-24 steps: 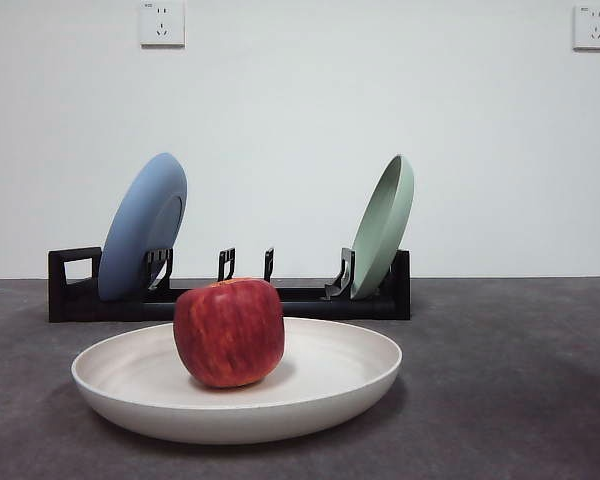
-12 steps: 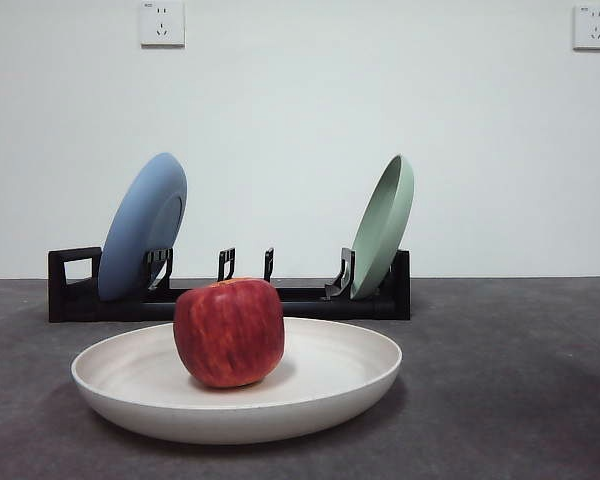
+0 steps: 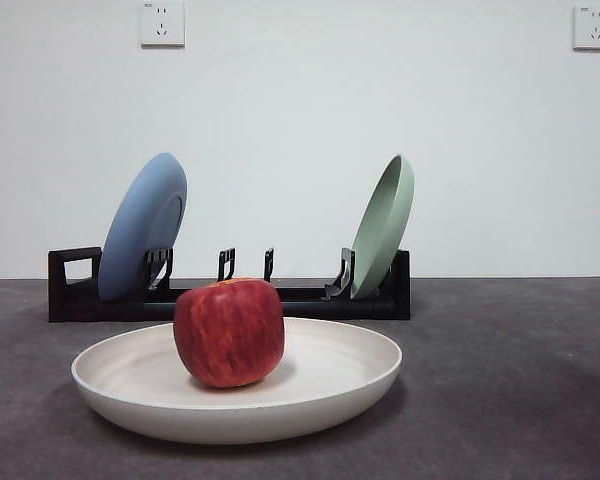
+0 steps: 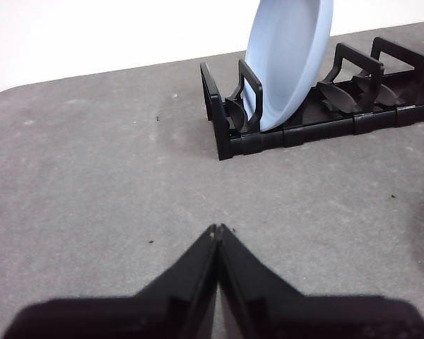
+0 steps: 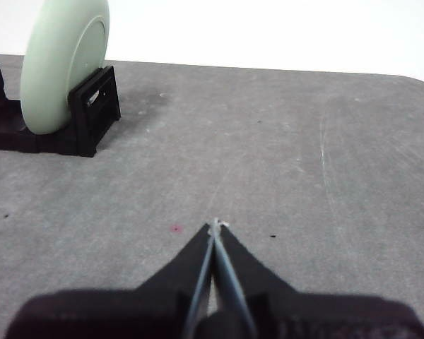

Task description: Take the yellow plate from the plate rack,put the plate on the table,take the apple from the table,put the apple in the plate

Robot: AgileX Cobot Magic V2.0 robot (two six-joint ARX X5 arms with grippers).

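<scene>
The yellow plate [image 3: 130, 375], pale cream, lies flat on the table [image 3: 510, 400] at the front. The red apple [image 3: 229, 332] sits in it, a little left of its middle. Behind stands the black plate rack [image 3: 310, 297], whose middle slots hold nothing. In the left wrist view my left gripper [image 4: 217, 229] is shut and holds nothing, hovering over bare table short of the rack's [image 4: 297, 131] handle end. In the right wrist view my right gripper [image 5: 215, 224] is shut and holds nothing, over bare table off the rack's [image 5: 92, 113] other end. Neither arm shows in the front view.
A blue plate [image 3: 142, 226] leans in the rack's left slots and a pale green plate [image 3: 384, 226] in its right slots. The blue plate [image 4: 290, 60] stands at the left wrist view's far side; the green plate [image 5: 60, 63] stands in the right wrist view. A white wall rises behind.
</scene>
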